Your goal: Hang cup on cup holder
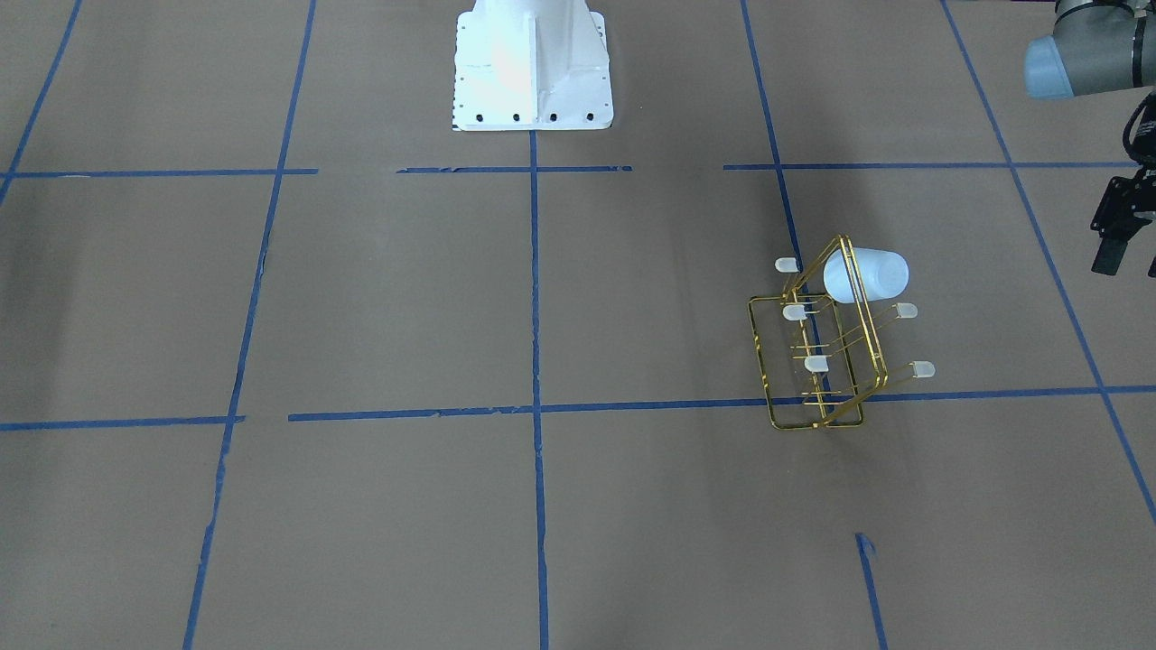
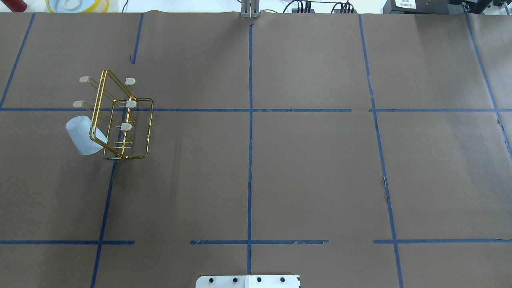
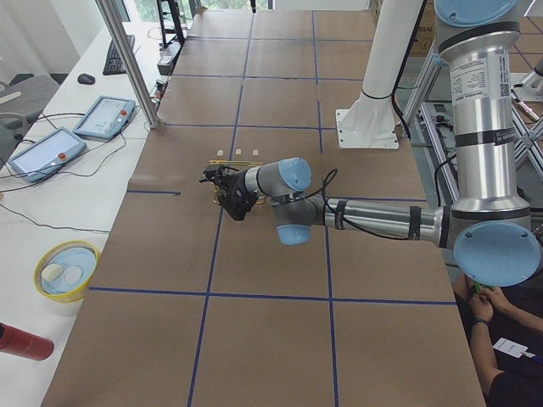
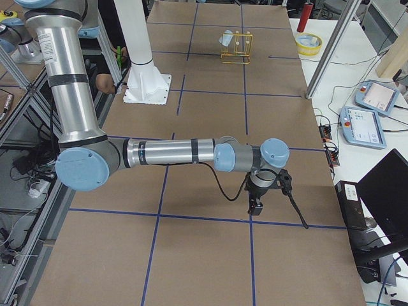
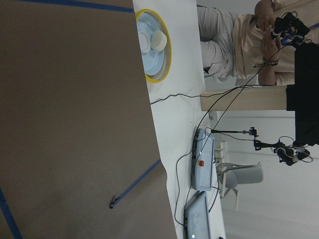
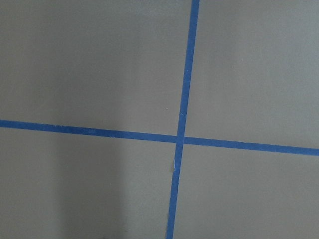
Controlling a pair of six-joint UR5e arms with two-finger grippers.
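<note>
The cup holder (image 1: 822,361) is a gold wire rack that stands upright on the brown table, on the robot's left side; it also shows in the overhead view (image 2: 124,124). The cup (image 1: 865,275), a pale blue-white tumbler, hangs tilted over an upper prong on the rack's outer side, as the overhead view (image 2: 83,136) also shows. My left gripper (image 1: 1130,269) is at the frame's right edge, well apart from the cup, with its fingers spread and empty. My right gripper (image 4: 258,199) hangs over bare table far from the rack; it is open.
The white robot base (image 1: 533,68) stands at the table's back middle. A yellow-rimmed bowl (image 3: 66,270) and a red bottle (image 3: 21,342) sit on the white side bench. Teach pendants (image 3: 103,116) and cables lie there too. Blue tape lines cross the table.
</note>
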